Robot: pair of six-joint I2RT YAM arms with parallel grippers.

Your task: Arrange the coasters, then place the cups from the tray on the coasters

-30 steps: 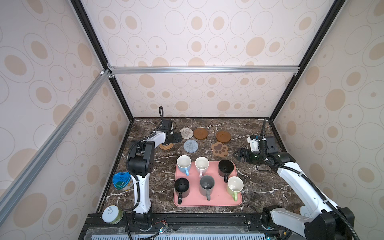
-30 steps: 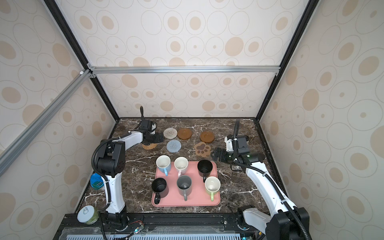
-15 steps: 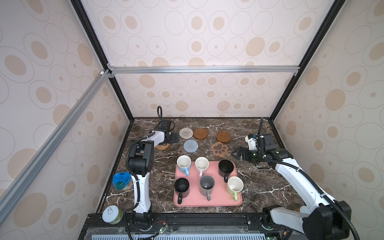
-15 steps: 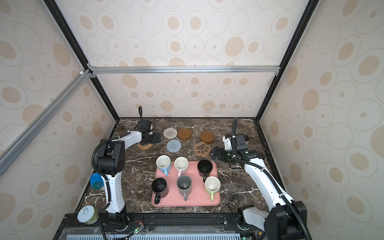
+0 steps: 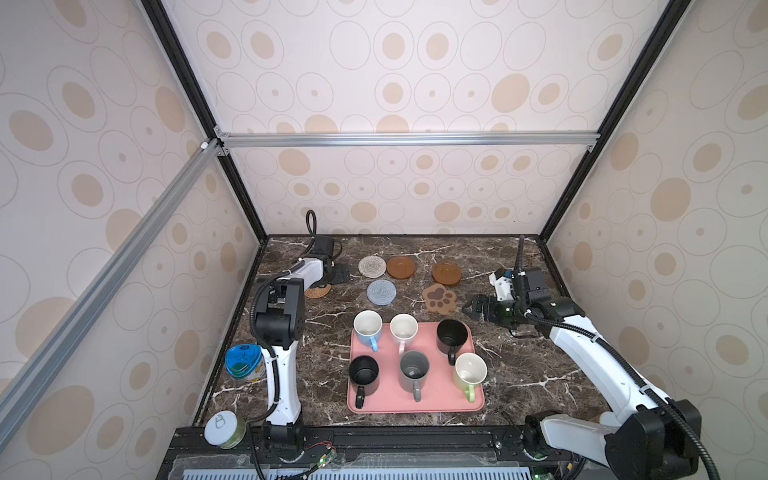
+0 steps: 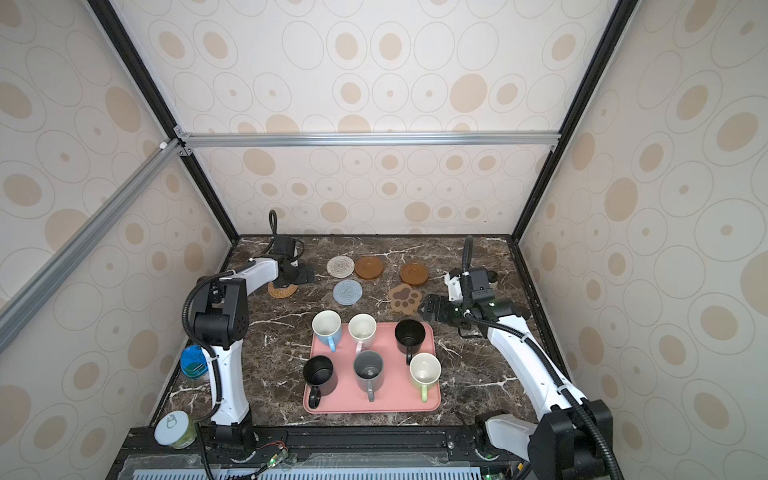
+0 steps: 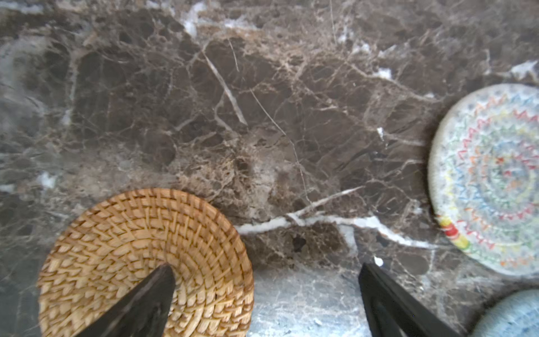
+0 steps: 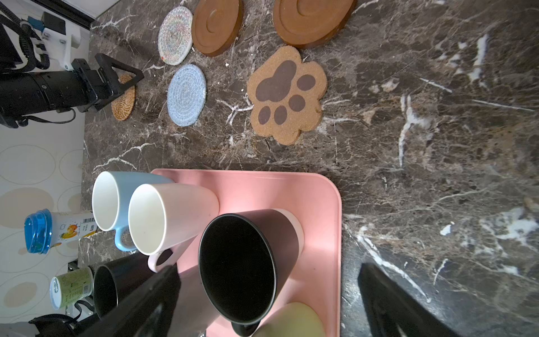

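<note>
The left gripper (image 7: 265, 265) held its jaws wide apart, one over the rattan coaster (image 7: 140, 242); the right gripper (image 5: 468, 309), mid-right, likewise, empty.

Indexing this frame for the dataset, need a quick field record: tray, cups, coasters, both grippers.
tray: pink, on the table, front centre
cups: six, all upright on the tray: light blue, pale pink, two black, grey, pale green
coasters: six, all bare, behind the tray: rattan, cream woven, grey-blue woven, two wooden discs, paw-shaped
left gripper: open, empty, at the rattan's edge
right gripper: open, empty, by the tray's far right corner
progress: no cup on a coaster yet
</note>
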